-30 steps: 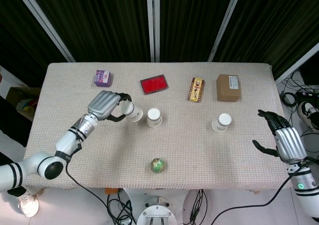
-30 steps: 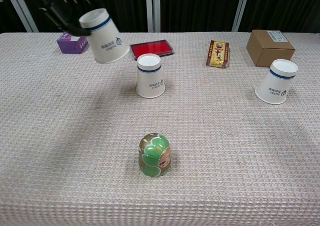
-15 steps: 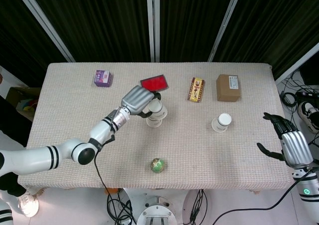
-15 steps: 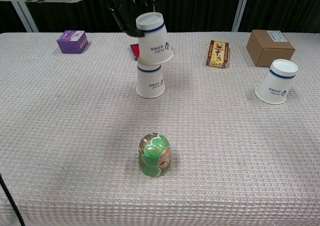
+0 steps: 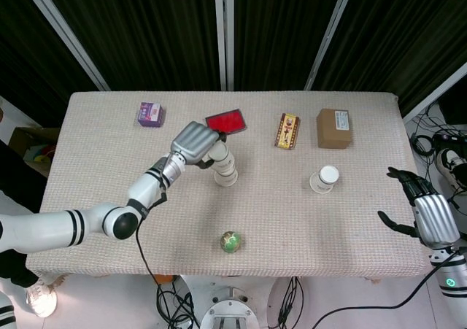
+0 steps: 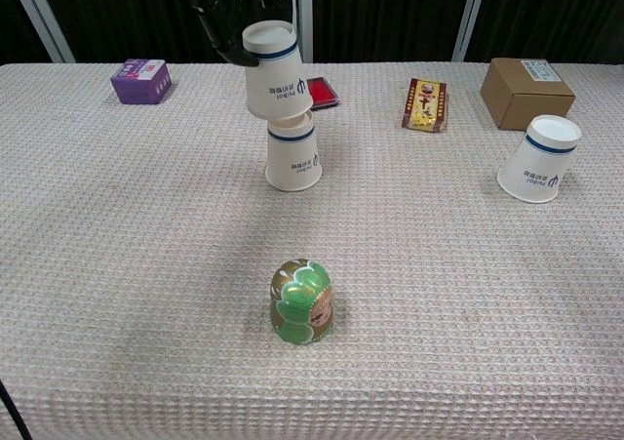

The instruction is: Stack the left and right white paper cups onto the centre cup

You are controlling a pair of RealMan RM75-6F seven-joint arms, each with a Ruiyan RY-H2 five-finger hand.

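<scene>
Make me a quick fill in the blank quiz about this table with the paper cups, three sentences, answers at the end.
1. The left hand holds a white paper cup just above the ____ cup.
2. The right hand holds ____.
3. The brown cardboard box stands behind the ____ cup.

Missing words: centre; nothing; right

Head cam: high up, looking steeply down at the whole counter (image 5: 87, 190), far edge at top, curtain beyond. Chest cam: low, near front edge, facing across the counter (image 6: 117, 294), closer in. Both share the centre cup (image 5: 225, 176) (image 6: 292, 157) and green ornament (image 5: 231, 241) (image 6: 301, 301).
</scene>
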